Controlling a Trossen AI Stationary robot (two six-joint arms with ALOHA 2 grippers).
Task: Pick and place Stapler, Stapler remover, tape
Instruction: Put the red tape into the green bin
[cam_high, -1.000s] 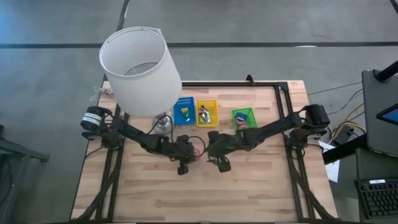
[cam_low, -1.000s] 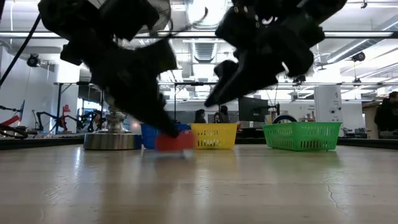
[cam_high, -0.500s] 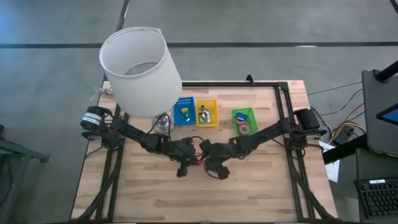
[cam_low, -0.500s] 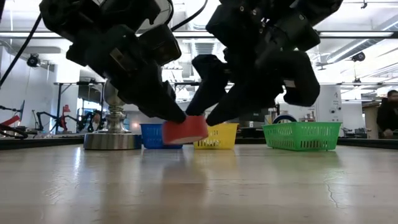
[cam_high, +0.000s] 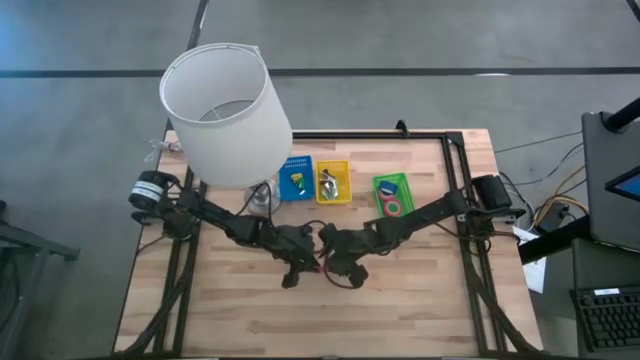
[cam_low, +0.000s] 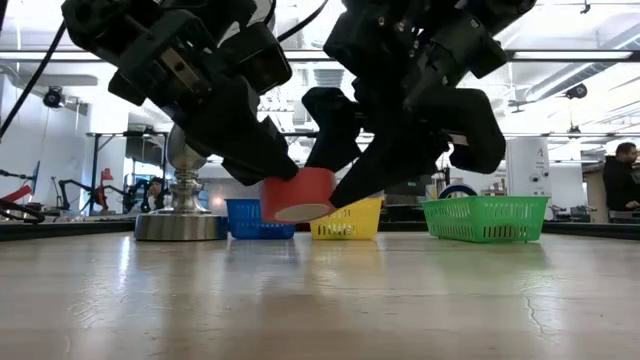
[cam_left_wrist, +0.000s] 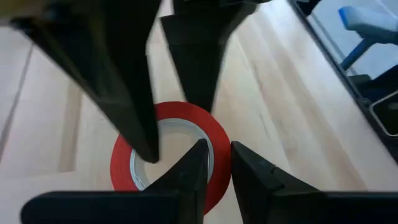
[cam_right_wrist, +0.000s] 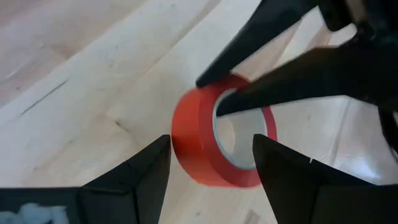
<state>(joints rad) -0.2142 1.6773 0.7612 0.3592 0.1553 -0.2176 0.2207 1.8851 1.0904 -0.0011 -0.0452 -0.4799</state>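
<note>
The left end effector (cam_low: 262, 165), clamped on the tape (cam_low: 298, 194), has lifted it off the worktop (cam_low: 320, 300) near the middle. The right end effector (cam_low: 345, 165), fingers apart, has closed in around it: likely a handover toward the green tray (cam_high: 393, 194).

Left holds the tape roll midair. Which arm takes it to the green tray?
Right. The green tray lies on its side, and the right gripper is open around the tape roll that the left gripper pinches.

The tape (cam_right_wrist: 221, 140) between the claw's fingers is smooth, slightly glossy red plastic with a pale core. Beneath it the table (cam_right_wrist: 74, 81) is light planked wood, satin-smooth. Beyond the claw, the baskets (cam_low: 486, 218) are glossy plastic mesh.
</note>
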